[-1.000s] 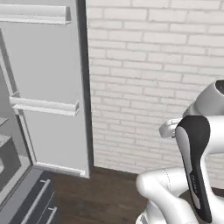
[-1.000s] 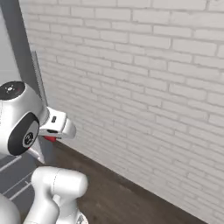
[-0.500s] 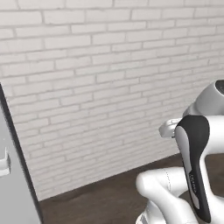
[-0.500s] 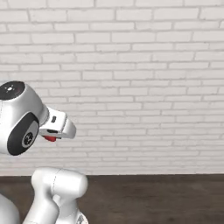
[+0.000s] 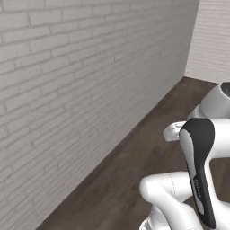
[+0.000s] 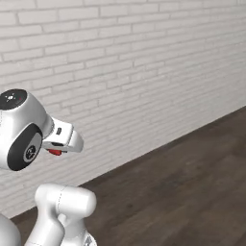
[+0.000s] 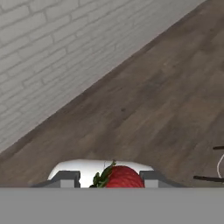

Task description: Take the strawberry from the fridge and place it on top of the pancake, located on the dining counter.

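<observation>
My gripper is shut on the strawberry, a small bright red fruit with green leaves that sits between the two dark fingertips. From the right base view the strawberry shows as a red spot under the white hand of the gripper, held high above the floor next to the arm's big joint. The fridge, the pancake and the dining counter are out of view.
A white brick wall runs along the left and meets another wall at a far corner. Dark wood floor stretches ahead and right. Thin dark lines of some object cross the hand view's right edge.
The whole picture has swung: the base has turned, and the fridge door has passed out of the left base view. The strawberry stays in the gripper, held the same way.
</observation>
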{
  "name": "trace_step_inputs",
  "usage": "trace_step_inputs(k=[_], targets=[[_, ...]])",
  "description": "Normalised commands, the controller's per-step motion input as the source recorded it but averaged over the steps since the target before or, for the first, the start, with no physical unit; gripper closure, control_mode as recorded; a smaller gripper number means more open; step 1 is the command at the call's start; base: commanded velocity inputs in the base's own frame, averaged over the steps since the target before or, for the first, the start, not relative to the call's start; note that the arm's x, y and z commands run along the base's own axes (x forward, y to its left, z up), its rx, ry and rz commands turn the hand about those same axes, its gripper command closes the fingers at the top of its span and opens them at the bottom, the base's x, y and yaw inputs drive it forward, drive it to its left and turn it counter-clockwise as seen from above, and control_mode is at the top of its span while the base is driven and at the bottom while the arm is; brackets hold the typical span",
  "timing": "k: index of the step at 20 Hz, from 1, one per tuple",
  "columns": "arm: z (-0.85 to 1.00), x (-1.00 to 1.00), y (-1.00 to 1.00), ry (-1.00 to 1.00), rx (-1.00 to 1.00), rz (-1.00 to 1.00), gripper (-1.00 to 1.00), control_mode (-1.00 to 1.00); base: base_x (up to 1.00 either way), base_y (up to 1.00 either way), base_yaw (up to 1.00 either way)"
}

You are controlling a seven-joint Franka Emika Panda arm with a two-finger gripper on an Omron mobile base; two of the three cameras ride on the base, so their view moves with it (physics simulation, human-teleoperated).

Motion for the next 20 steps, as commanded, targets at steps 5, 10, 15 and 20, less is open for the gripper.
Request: trace_step_inputs(k=[5, 10, 15, 20], targets=[[0.0, 0.0, 0.0, 0.0, 0.0, 0.0, 1.0, 1.0, 0.03, -0.34, -0.87], [0.0, 0.0, 0.0, 0.0, 0.0, 0.0, 1.0, 1.0, 0.12, -0.26, -0.85], [0.0, 0.0, 0.0, 0.0, 0.0, 0.0, 1.0, 1.0, 0.45, 0.32, -0.68], [0.0, 0.0, 0.0, 0.0, 0.0, 0.0, 1.0, 1.0, 0.7, 0.75, -0.52]])
